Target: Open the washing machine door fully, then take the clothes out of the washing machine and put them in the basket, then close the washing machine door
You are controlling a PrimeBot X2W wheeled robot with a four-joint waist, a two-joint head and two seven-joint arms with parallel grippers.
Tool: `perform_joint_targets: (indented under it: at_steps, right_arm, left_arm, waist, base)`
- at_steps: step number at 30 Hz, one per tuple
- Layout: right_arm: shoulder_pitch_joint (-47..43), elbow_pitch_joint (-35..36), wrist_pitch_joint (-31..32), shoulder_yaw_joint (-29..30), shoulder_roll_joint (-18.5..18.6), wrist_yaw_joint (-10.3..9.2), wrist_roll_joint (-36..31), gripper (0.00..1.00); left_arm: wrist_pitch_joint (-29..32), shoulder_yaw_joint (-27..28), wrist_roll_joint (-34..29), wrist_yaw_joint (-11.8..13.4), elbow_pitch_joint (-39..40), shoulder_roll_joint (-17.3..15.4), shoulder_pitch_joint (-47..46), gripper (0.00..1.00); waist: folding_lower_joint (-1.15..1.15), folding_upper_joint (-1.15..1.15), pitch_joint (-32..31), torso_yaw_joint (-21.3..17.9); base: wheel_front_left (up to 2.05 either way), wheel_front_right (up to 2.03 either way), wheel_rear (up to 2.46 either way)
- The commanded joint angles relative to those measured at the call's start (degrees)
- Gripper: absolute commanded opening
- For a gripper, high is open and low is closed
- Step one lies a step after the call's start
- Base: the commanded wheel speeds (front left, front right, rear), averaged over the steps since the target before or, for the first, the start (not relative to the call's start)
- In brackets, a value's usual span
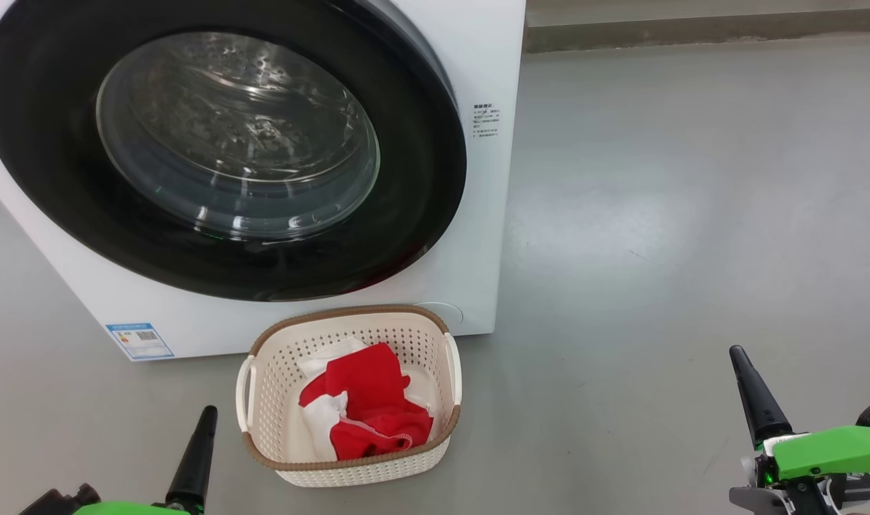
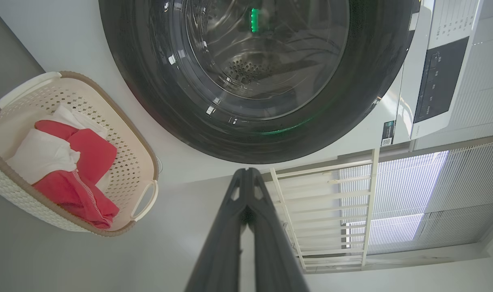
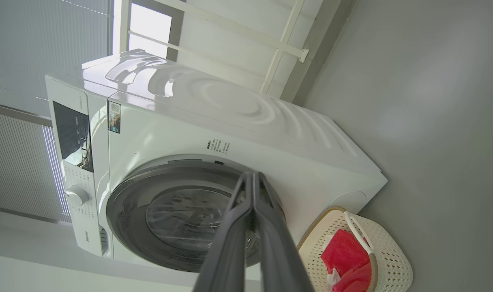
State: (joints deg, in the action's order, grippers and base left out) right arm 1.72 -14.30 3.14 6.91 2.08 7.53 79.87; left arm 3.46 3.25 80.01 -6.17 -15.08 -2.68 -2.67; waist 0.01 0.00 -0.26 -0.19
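The white washing machine [image 1: 478,236] fills the upper left of the head view, and its round black-rimmed door [image 1: 56,193] lies shut against the front. On the floor just in front stands the cream basket [image 1: 277,372] with red and white clothes [image 1: 378,400] piled inside. My left gripper [image 1: 207,413] is at the lower left, shut and holding nothing, a short way left of the basket. My right gripper [image 1: 737,352] is at the lower right, also shut and holding nothing, well to the right of the basket. In the wrist views the fingers [image 2: 246,174] [image 3: 252,176] are pressed together, pointing at the door [image 2: 372,101] [image 3: 125,211].
Grey floor [image 1: 692,214] stretches to the right of the machine up to a low kerb [image 1: 692,28]. A white drying rack [image 2: 327,211] and a blinded window [image 2: 433,194] stand beside the machine [image 2: 396,109]. The control panel [image 3: 74,136] and dial [image 3: 77,195] sit at the machine's [image 3: 238,121] top.
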Motion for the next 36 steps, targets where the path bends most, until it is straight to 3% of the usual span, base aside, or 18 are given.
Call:
perform_joint_targets:
  at_steps: [1, 17, 36]
  right_arm:
    - [2.89, 1.24, 0.61, -0.6, 0.79, -0.03, 2.1, 0.0]
    - [4.43, 0.3, 3.31, -0.35, 0.81, -0.04, 12.01, 0.0]
    - [4.47, 0.27, 3.39, -0.34, 0.81, -0.04, 12.26, 0.0]
  left_arm:
    - [0.39, 1.92, 1.57, -0.74, 1.14, -0.35, -2.66, 0.0]
    - [2.98, 3.26, 11.88, -1.3, 1.01, -0.21, -3.51, 0.0]
    - [3.04, 3.29, 12.15, -1.32, 1.02, -0.2, -3.53, 0.0]
  waist:
    - [0.0, 0.0, 0.03, 0.02]
    - [0.0, 0.0, 0.43, 0.19]
    - [0.0, 0.0, 0.44, 0.19]
  base:
    - [0.0, 0.0, 0.0]
    - [0.0, 0.0, 0.0]
    - [0.0, 0.0, 0.0]
